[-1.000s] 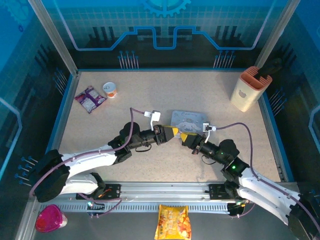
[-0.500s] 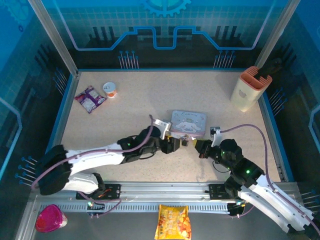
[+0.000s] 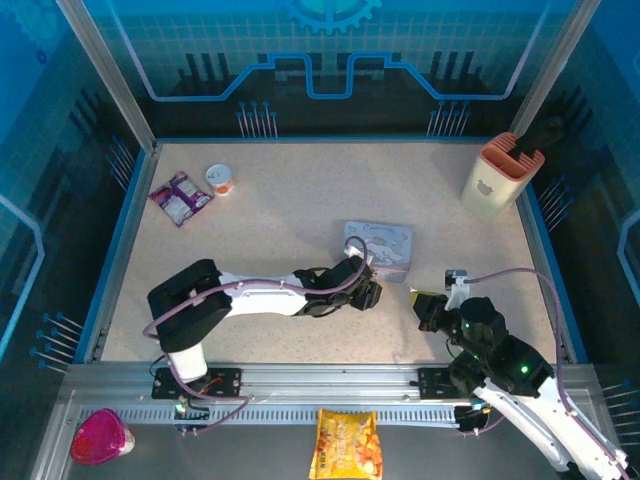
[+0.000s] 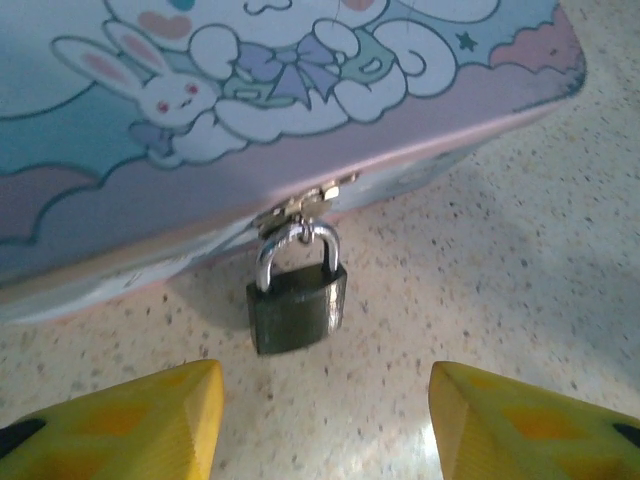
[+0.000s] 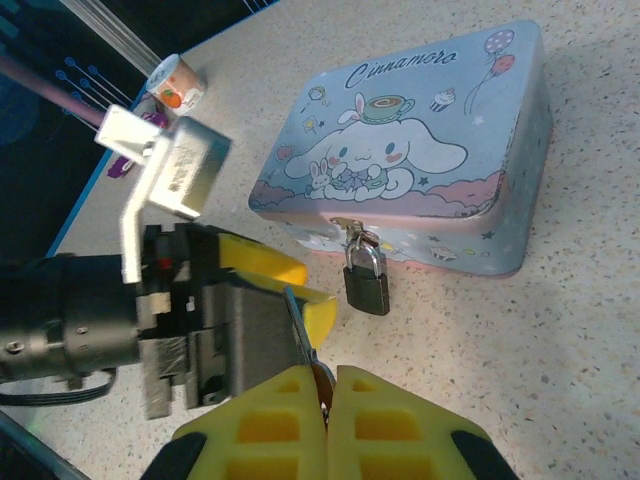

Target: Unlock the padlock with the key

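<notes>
The padlock hangs by its shackle from the front of the tin box, centre frame in the left wrist view. The left gripper stands wide open and empty just below it. The right gripper, bottom centre of its own view, is pinched tight on the key.

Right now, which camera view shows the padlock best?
The left wrist view: the padlock sits large and centred, shackle through the tin box latch. The right wrist view shows it smaller. The top external view leaves it too small to tell.

Probably lab: blue-walled robot enclosure.
</notes>
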### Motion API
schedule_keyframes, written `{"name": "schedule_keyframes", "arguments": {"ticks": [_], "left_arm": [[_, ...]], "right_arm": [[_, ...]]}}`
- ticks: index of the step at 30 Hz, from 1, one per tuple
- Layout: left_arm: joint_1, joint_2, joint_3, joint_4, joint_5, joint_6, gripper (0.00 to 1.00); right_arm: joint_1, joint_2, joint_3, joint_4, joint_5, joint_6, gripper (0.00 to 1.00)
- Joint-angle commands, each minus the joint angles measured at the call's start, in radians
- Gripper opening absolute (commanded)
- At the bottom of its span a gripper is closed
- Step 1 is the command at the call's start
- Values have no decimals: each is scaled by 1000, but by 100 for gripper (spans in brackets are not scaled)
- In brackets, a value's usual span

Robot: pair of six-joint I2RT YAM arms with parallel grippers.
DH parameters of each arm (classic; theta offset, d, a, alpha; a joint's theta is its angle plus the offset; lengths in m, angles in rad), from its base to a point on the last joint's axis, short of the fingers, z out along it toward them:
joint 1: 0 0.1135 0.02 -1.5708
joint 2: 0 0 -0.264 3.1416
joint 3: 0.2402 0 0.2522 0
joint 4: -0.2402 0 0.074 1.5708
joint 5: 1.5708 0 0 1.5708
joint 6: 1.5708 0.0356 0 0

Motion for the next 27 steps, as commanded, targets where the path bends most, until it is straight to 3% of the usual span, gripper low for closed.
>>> {"name": "schedule_keyframes", "arguments": {"ticks": [1, 14, 21, 27], "left_arm": [[-14, 49, 57, -48, -59, -26, 58], [-23, 203, 239, -230, -188, -89, 60], [-18, 261, 316, -311, -206, -114, 53], [-13, 271, 326, -286, -189, -107, 44]], "right_arm": [[-8, -52, 29, -91, 20, 17, 0], [-8, -57, 30, -66, -19, 16, 0], [-8, -57, 21, -57, -30, 28, 0], [-8, -57, -6, -40, -38, 57, 0]]}}
